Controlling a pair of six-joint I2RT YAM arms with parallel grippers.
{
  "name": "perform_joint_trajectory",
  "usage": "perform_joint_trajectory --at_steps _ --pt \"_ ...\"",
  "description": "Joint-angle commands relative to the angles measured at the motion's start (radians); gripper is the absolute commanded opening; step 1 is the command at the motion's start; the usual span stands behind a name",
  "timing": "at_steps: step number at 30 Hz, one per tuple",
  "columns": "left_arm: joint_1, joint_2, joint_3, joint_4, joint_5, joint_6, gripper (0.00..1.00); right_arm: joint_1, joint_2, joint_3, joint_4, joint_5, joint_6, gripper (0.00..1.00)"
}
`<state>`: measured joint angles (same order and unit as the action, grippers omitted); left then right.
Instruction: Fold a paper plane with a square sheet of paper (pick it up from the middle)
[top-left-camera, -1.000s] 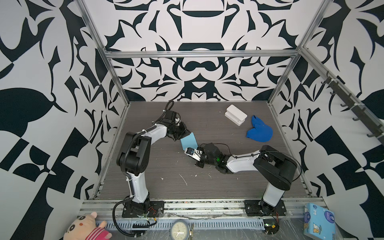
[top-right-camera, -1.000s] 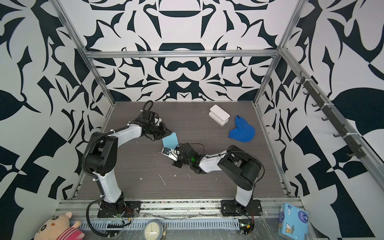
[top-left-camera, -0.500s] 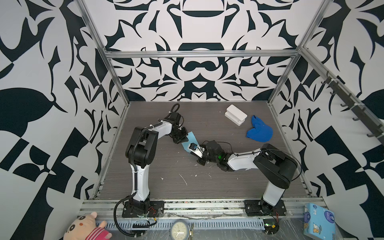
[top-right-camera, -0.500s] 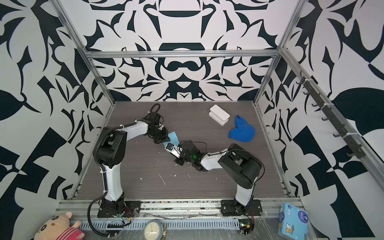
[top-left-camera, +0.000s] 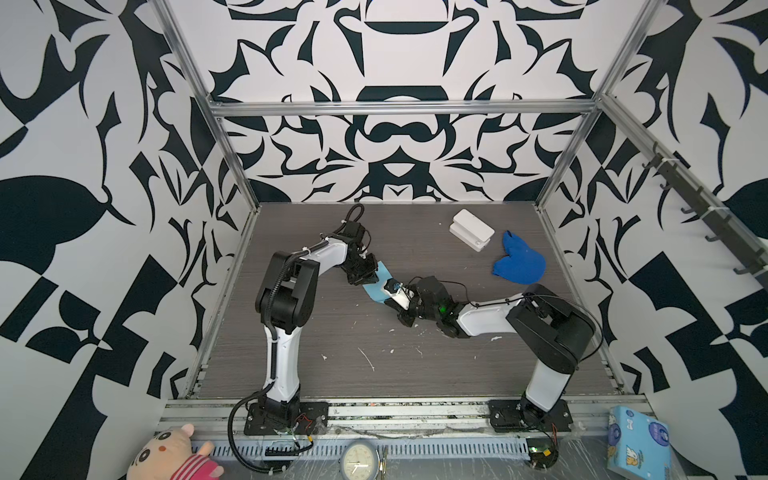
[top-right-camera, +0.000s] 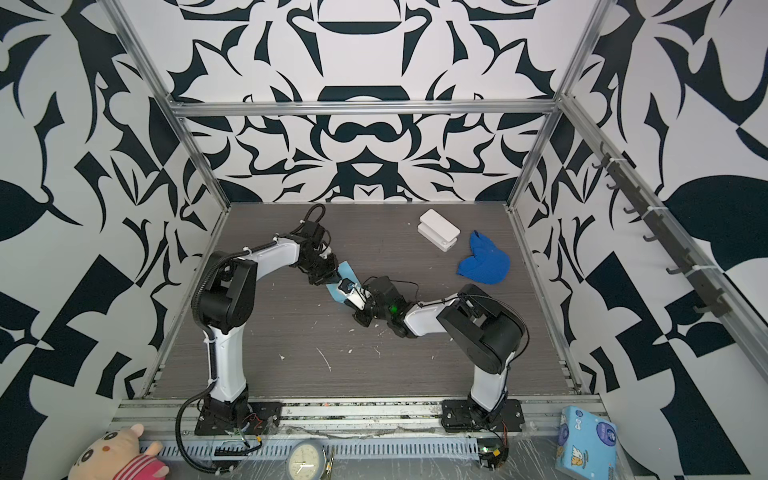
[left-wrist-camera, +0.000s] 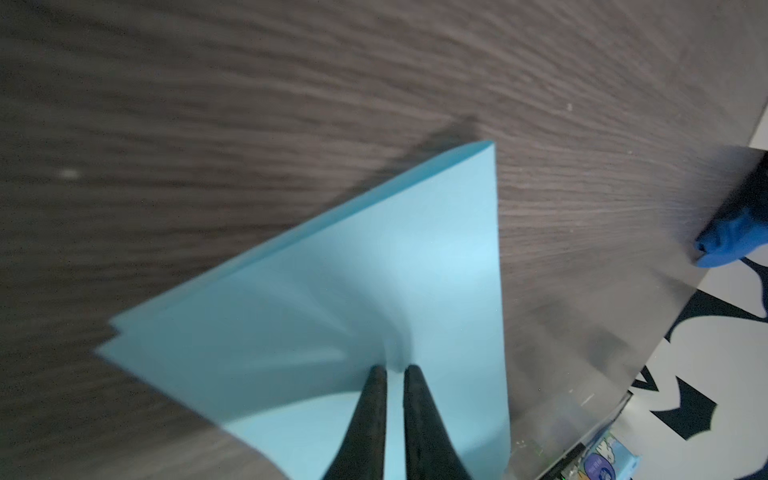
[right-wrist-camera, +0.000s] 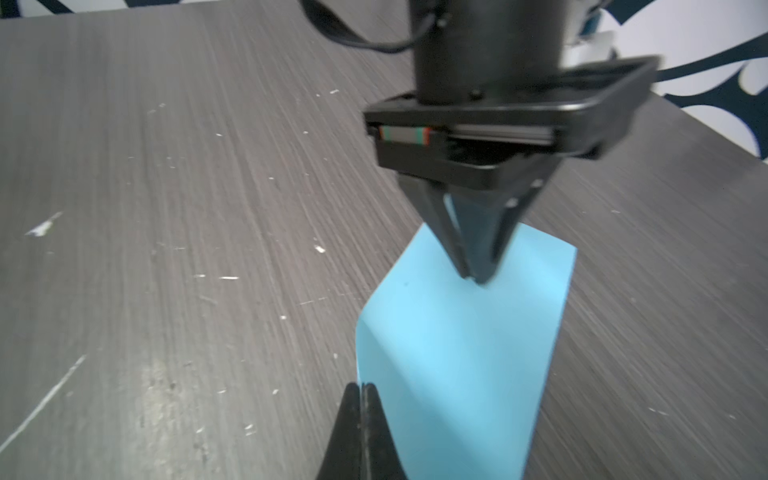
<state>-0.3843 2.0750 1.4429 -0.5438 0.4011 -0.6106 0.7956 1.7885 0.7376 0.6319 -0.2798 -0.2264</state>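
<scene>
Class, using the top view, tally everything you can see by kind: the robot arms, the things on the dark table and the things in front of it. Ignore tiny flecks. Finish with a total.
Robot arms: 2
Light-blue paper: 1
Dark-blue cloth: 1
White box: 1
Soft toy: 1
Clock: 1
Printed box: 1
Total: 8

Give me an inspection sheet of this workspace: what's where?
Surface: dark wood-grain table, scuffed with white flecks.
Job's things: light-blue paper, folded, held by the right gripper.
Clutter: white box and blue cloth at the far right.
Grippers: left gripper presses on the paper's face and right gripper pinches the paper's edge.
Cables: black cable loops above the left arm; another curls by its base.
Surroundings: black-and-white patterned walls; plush toy, clock, printed box along the front.
</scene>
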Motion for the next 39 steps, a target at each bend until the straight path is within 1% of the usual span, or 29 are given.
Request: perform_joint_trajectory --at_steps 1,5,10,13,18,22,25,30,33,39 --pt "-0.005 0.002 0.047 0.03 0.056 -0.003 0.14 0.002 -0.012 0.016 0.019 -0.067 0.021 0.0" --pt "-0.006 0.024 0.054 0.035 0.024 -0.005 0.14 0.002 -0.012 0.017 0.013 -0.069 0.023 0.0" --pt "-0.015 0.067 0.09 0.03 0.04 0.009 0.13 0.002 -0.009 0.019 0.007 -0.075 0.023 0.0" --pt "-0.024 0.095 0.116 0.003 0.024 0.021 0.12 0.002 -0.008 0.017 0.006 -0.067 0.025 0.0" --pt "-0.034 0.134 0.157 -0.07 -0.033 0.043 0.1 0.0 -0.012 0.014 0.008 -0.036 0.034 0.0" --pt "-0.045 0.171 0.198 -0.164 -0.093 0.073 0.1 -0.004 -0.016 0.021 0.004 0.022 0.051 0.0" --pt "-0.052 0.184 0.202 -0.197 -0.118 0.086 0.09 -0.012 -0.013 0.034 -0.009 0.074 0.064 0.0" --pt "-0.052 0.182 0.195 -0.2 -0.121 0.092 0.09 -0.025 0.01 0.068 -0.043 0.177 0.093 0.0" --pt "-0.052 0.183 0.196 -0.197 -0.114 0.092 0.09 -0.034 0.02 0.077 -0.055 0.196 0.114 0.0" --pt "-0.052 0.19 0.204 -0.196 -0.105 0.089 0.09 -0.04 0.04 0.118 -0.12 0.231 0.113 0.0"
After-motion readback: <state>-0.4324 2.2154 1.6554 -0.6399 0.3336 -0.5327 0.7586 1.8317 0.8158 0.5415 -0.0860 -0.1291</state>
